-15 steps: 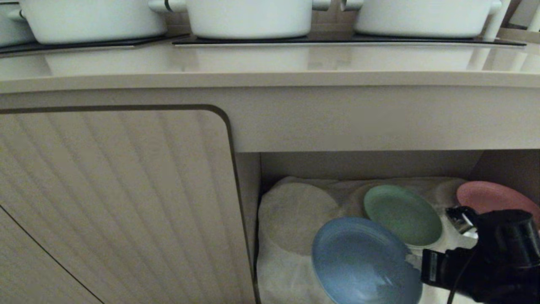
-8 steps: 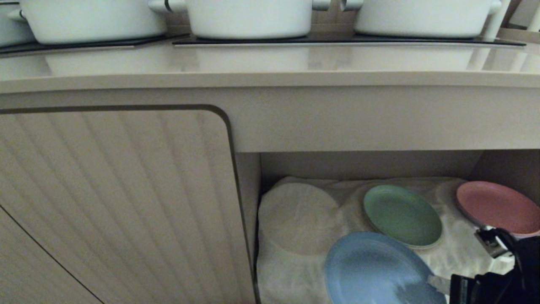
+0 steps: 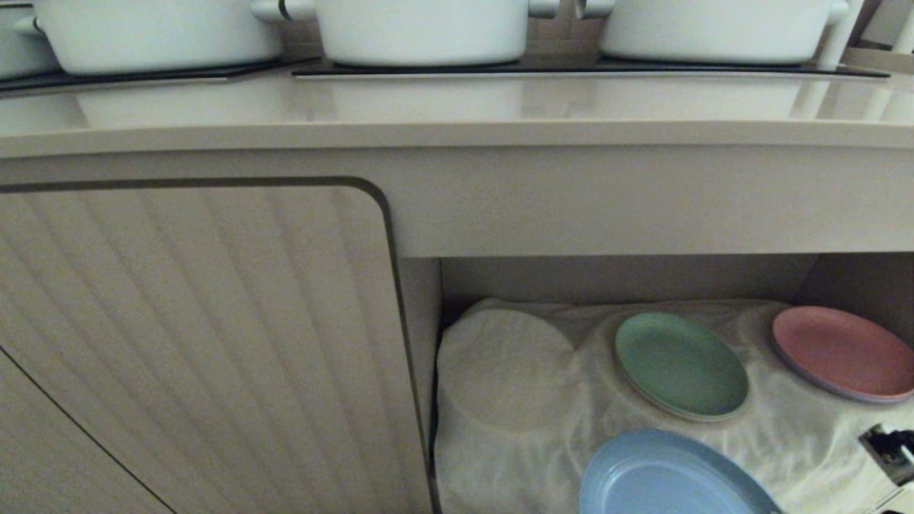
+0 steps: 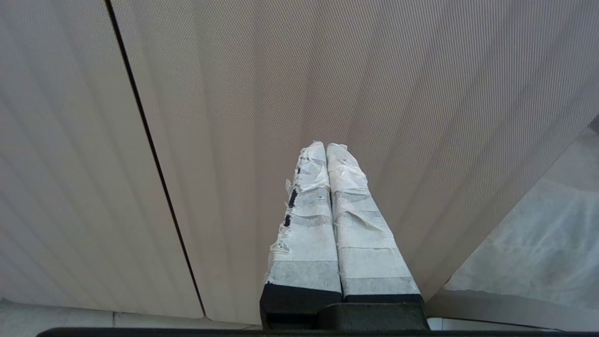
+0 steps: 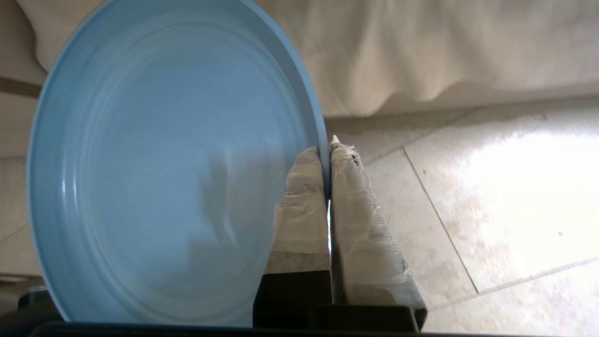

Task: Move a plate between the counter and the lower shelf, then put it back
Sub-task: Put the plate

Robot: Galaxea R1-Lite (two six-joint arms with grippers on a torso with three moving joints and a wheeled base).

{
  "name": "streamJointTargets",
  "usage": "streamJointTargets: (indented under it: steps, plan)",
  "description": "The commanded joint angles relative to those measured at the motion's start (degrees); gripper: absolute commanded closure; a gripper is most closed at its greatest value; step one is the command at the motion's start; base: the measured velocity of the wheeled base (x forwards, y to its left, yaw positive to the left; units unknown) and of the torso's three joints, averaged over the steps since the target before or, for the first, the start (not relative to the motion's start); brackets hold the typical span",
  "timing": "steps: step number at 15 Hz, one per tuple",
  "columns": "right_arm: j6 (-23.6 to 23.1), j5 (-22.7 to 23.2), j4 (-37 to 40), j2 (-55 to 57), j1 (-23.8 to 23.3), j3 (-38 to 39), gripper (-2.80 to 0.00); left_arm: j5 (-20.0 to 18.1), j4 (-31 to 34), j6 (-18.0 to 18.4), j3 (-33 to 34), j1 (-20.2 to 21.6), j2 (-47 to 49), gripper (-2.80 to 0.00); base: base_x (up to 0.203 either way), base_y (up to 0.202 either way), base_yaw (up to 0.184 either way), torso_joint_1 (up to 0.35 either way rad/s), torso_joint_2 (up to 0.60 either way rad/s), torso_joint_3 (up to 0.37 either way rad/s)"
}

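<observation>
So the right gripper [image 5: 327, 150] has its jaws pinched on the rim of the plate [image 5: 154, 164], holding it at the front of the lower shelf [image 3: 714, 457] (off the cloth), with the surface [image 3: 457, 107] and the return trip still ahead.

The plate [image 5: 164, 164] between the right gripper's [image 5: 326, 150] fingers [image 5: 304, 210] is a flat light blue — plain, with faint concentric rings. Those fingers are wrapped in off-white tape over black bases, as are the left gripper's [image 4: 326, 146] fingers [image 4: 309, 224]. Beyond the right fingers lies wrinkled white cloth [image 3: 785, 435], with a green plate [image 3: 682, 365] and a pink plate [image 3: 842, 351] on it. The worktop [image 3: 457, 107] is glossy beige, the pots [image 3: 421, 28] white on black hob glass [image 3: 585, 68]. The cabinet door [image 3: 193, 343] is beige with faint stripes — the floor tiles [image 5: 491, 206] pale cream.
</observation>
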Motion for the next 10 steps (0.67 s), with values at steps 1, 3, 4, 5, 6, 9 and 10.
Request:
streamJointTargets:
  steps: [1,3,4,5,6,9,10]
  plan:
    - [0.2,0.0,2.6,-6.5,-0.8,0.8,0.0,0.0,0.0,-0.1,0.0,0.0,0.0,0.0,0.0,0.0,0.0,0.0,0.0,0.0]
    - [0.0,0.0,6.7,-10.9,-3.2,1.5,0.0,0.0,0.0,-0.1,0.0,0.0,0.0,0.0,0.0,0.0,0.0,0.0,0.0,0.0]
    - [0.0,0.1,8.8,-12.9,-4.3,1.8,0.0,0.0,0.0,-0.1,0.0,0.0,0.0,0.0,0.0,0.0,0.0,0.0,0.0,0.0]
    - [-0.1,0.1,10.7,-14.8,-5.0,2.0,0.0,0.0,0.0,-0.1,0.0,0.0,0.0,0.0,0.0,0.0,0.0,0.0,0.0,0.0]
    - [-0.2,0.1,12.5,-16.6,-5.5,2.0,0.0,0.0,0.0,-0.1,0.0,0.0,0.0,0.0,0.0,0.0,0.0,0.0,0.0,0.0]
    - [-4.7,0.5,17.5,-20.8,-9.0,2.5,0.0,0.0,0.0,-0.1,0.0,0.0,0.0,0.0,0.0,0.0,0.0,0.0,0.0,0.0]
    - [-5.1,0.6,17.8,-21.5,-9.5,2.7,0.0,0.0,0.0,-0.1,0.0,0.0,0.0,0.0,0.0,0.0,0.0,0.0,0.0,0.0]
